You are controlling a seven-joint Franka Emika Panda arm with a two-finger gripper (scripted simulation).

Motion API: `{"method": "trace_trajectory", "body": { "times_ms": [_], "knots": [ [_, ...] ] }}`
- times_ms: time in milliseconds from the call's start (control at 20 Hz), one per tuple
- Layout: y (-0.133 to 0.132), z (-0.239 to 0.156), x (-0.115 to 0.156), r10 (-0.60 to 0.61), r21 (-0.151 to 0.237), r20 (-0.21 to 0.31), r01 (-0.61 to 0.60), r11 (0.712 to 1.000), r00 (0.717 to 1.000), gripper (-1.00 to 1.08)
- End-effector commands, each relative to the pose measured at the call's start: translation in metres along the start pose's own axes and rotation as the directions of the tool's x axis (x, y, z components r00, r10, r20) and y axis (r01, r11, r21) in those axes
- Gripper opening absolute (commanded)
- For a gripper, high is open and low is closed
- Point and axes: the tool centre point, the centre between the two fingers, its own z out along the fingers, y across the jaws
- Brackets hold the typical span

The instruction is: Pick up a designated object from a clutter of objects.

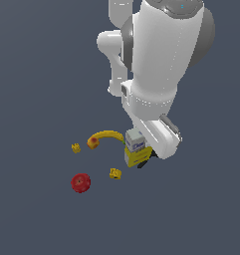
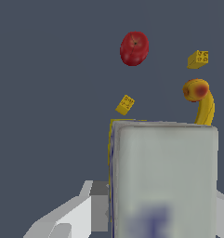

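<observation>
Yellow-white carton box (image 1: 135, 147), blue logo blurred, seemingly between jaws

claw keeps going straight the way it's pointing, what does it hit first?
The carton box. In the wrist view its white top fills the space between the fingers of the claw, straight ahead. How close it is cannot be judged, and the exterior view hides the fingertips, so contact is uncertain.
</observation>
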Motion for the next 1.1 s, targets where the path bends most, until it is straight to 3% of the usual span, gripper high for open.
{"method": "trace_trajectory", "body": {
  "times_ms": [0, 450, 1050],
  "knots": [
    [0.004, -0.023, 0.021, -0.001, 0.000, 0.000, 0.001, 1.000, 1.000, -1.00],
    [0.015, -0.097, 0.087, -0.001, 0.000, 0.000, 0.001, 1.000, 1.000, -1.00],
    [0.022, -0.158, 0.144, -0.001, -0.001, -0.001, 0.001, 1.000, 1.000, -1.00]
  ]
}}
